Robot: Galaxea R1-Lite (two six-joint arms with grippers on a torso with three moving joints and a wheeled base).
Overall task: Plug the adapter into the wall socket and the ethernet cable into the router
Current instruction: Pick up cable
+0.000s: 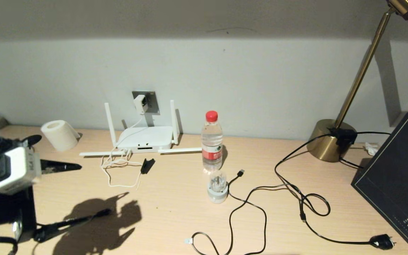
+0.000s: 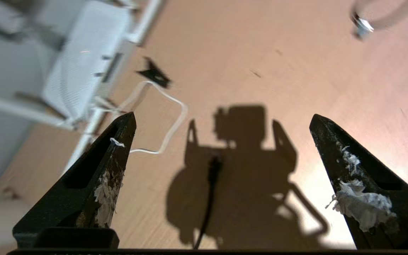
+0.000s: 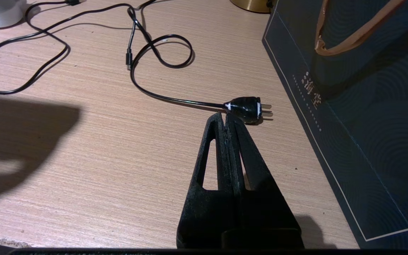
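Observation:
The white adapter (image 1: 140,103) sits against the grey wall socket (image 1: 151,102), and its thin white cord (image 1: 119,164) hangs down and loops in front of the router (image 1: 145,139). My left gripper (image 1: 74,193) hovers open over the near left of the table. In the left wrist view its fingers (image 2: 119,148) stand wide apart, and the black ethernet cable (image 2: 211,173) lies on the wood below the gap, untouched. That cable's end (image 1: 102,213) points toward mid-table. My right gripper (image 3: 225,115) is shut on nothing, just short of a round black plug (image 3: 248,109).
A water bottle (image 1: 211,141) and a round white-and-clear plug (image 1: 217,186) stand mid-table. A black clip (image 1: 147,165) lies by the cord. Black cables loop at the right, one with a pale tip (image 1: 188,241). At the edges are a paper roll (image 1: 59,134), a brass lamp base (image 1: 329,140) and a dark bag (image 1: 398,177).

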